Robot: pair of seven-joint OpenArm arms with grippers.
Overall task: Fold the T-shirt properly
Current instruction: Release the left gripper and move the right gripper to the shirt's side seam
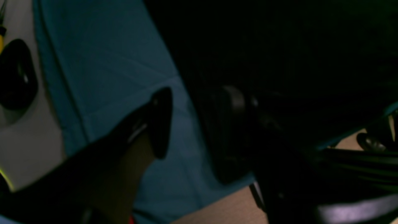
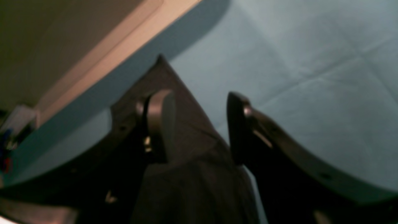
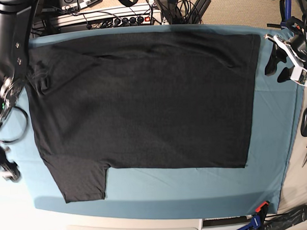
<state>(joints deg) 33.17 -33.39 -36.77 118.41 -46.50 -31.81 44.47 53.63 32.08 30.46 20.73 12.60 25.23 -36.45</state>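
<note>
A teal cloth sheet [image 3: 277, 155] carries the flat T-shirt [image 3: 142, 95]; left gripper [image 1: 199, 130] and right gripper [image 2: 199, 124] gape, holding nothing.

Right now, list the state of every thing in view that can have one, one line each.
Black short-sleeved cotton T-shirt: spread flat, unfolded, plain side up.
Teal cloth sheet: laid flat under the shirt, creased.
Left gripper: jaws apart, one finger over the sheet, holding nothing.
Right gripper: jaws apart in the air beside the shirt, nothing between them, not clamped.
</note>
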